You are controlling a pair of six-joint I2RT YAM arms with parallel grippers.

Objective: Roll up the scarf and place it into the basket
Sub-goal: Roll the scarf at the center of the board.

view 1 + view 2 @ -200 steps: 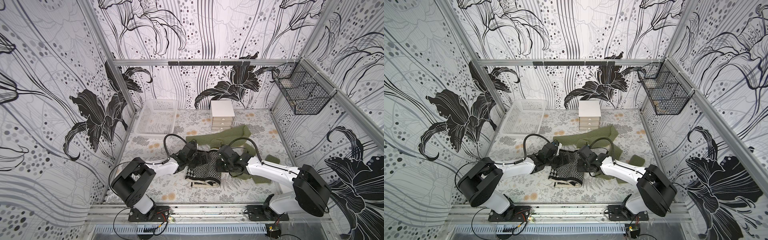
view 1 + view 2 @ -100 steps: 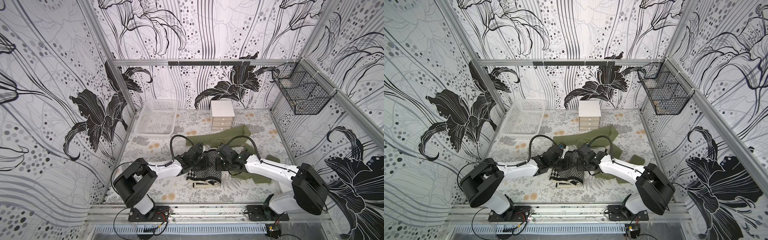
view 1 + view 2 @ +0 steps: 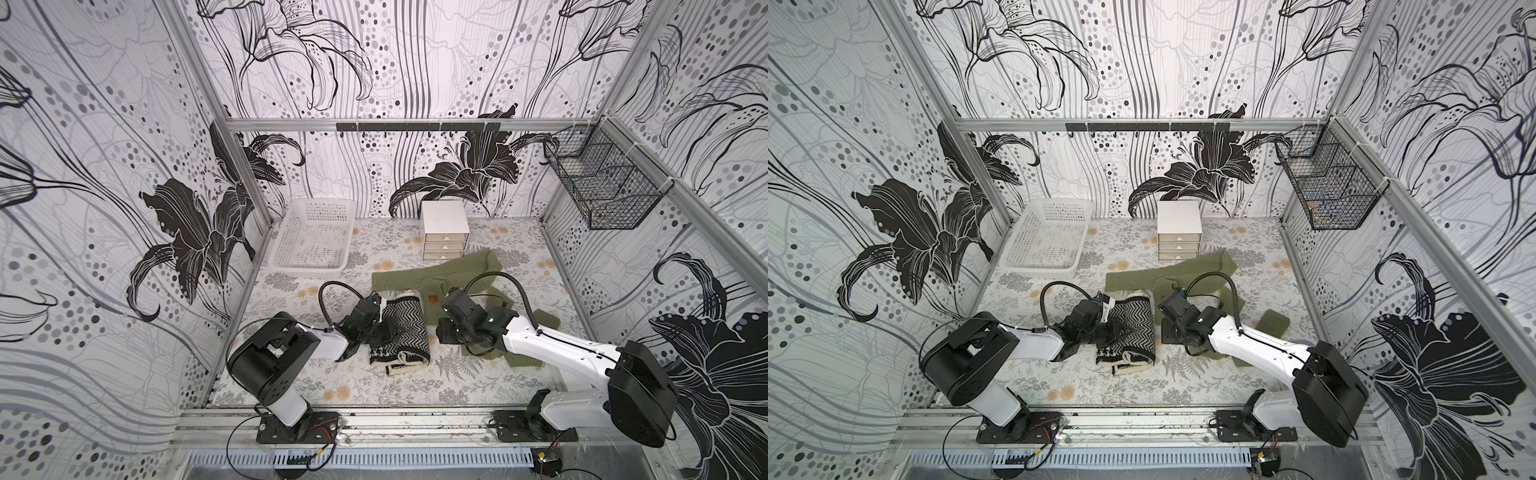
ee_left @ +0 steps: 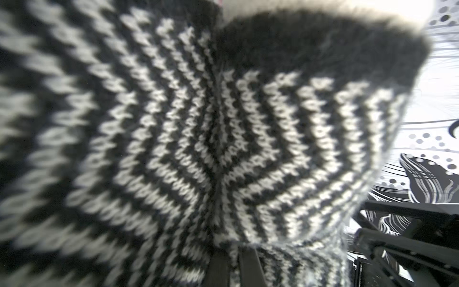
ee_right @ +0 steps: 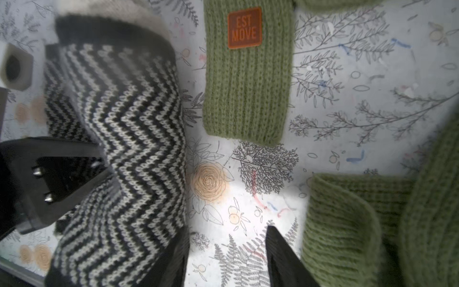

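Observation:
The black-and-white chevron scarf [image 3: 409,328] [image 3: 1136,328] lies partly rolled on the floral table, between the two arms. My left gripper [image 3: 388,332] [image 4: 234,251] is shut on the scarf [image 4: 223,136], pinching a fold of its knit on its left side. My right gripper [image 3: 441,332] [image 5: 226,236] is open just off the right edge of the scarf [image 5: 129,124], both fingers clear of the knit, bare table between the jaws. The white perforated basket [image 3: 286,232] [image 3: 1021,237] stands at the back left, holding nothing.
A green knit scarf [image 3: 436,276] [image 5: 248,87] sprawls behind and under the right arm. A small white drawer unit [image 3: 444,228] stands at the back middle. A black wire basket [image 3: 598,187] hangs on the right wall.
My left gripper has closed on the scarf's left side. My right gripper has opened, let the scarf go and drawn a little to the right.

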